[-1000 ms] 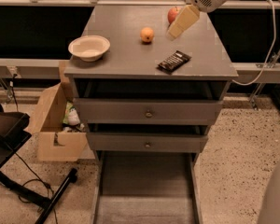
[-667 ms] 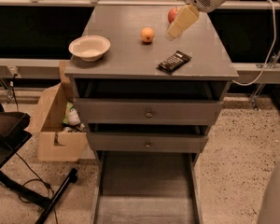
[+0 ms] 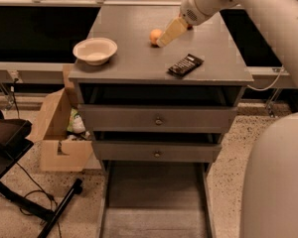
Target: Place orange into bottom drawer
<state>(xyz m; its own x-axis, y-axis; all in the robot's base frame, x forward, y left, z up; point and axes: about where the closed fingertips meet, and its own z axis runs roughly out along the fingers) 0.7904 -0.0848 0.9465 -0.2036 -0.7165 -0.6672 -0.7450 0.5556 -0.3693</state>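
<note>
The orange (image 3: 154, 35) sits on the grey cabinet top (image 3: 134, 58), toward the back middle. My gripper (image 3: 170, 32), cream-coloured at the end of the white arm, reaches in from the upper right, and its tip is right beside the orange's right side. The bottom drawer (image 3: 154, 202) is pulled out at the foot of the cabinet, a wide shallow grey tray with nothing in it. The two upper drawers (image 3: 158, 119) are closed.
A white bowl (image 3: 95, 50) stands on the left of the cabinet top. A flat black object (image 3: 186, 65) lies front right. A cardboard box (image 3: 59, 138) and a black stand (image 3: 35, 207) are on the floor to the left. My white body (image 3: 278, 182) fills the right.
My gripper has moved left and down, from behind and to the right of the orange to right beside it. It now covers the red apple. The orange has not moved.
</note>
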